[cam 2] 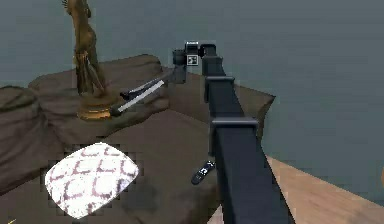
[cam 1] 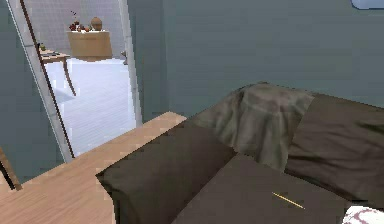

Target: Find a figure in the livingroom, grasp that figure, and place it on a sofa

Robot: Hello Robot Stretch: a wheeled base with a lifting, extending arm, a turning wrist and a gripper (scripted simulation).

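Bronze figure upright on dark sofa, 2 fingers seemingly at its base — grip and hold, cannot tell

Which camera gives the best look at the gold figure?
The arm side view: the gold figure stands tall on the sofa, base near the pincer. The forward view offers the sofa and a doorway.

- Blue-grey walls back both views.
- A light wood floor runs beside the sofa.
- A white-framed doorway at the forward view's left opens onto a bright room with a pale floor and a wooden cabinet.
- The dark brown sofa carries a grey-green throw.
- A white patterned cushion lies on its seat.
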